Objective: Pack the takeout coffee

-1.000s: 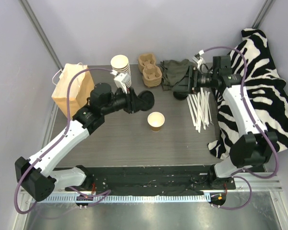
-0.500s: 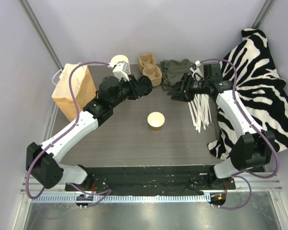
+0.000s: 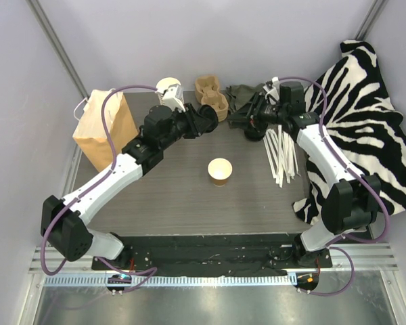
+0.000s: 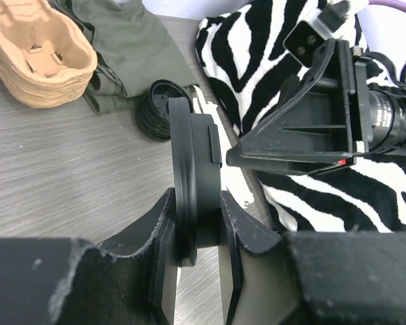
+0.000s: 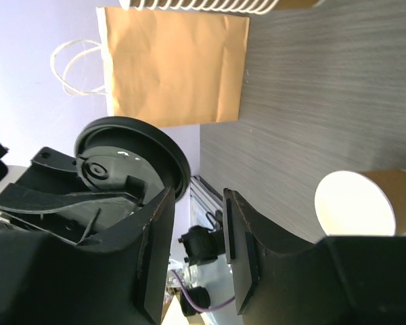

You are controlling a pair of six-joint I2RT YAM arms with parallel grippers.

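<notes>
The left gripper [image 4: 196,223], clamping the lid [image 4: 189,162], has swung to twelve o'clock of the cup [image 3: 219,170]. It faces the empty, narrowing right gripper [image 5: 196,250], so a handover seems likely.

site: robot lab cell | cues: bare enclosure walls [image 3: 210,34]; aluminium mounting rail [image 3: 210,279]

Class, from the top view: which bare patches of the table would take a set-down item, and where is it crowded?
Bare: the near strip in front of the open cup, and the gap between that cup and the straws. Crowded: the far edge, with cup stack, carriers and green cloth.
</notes>
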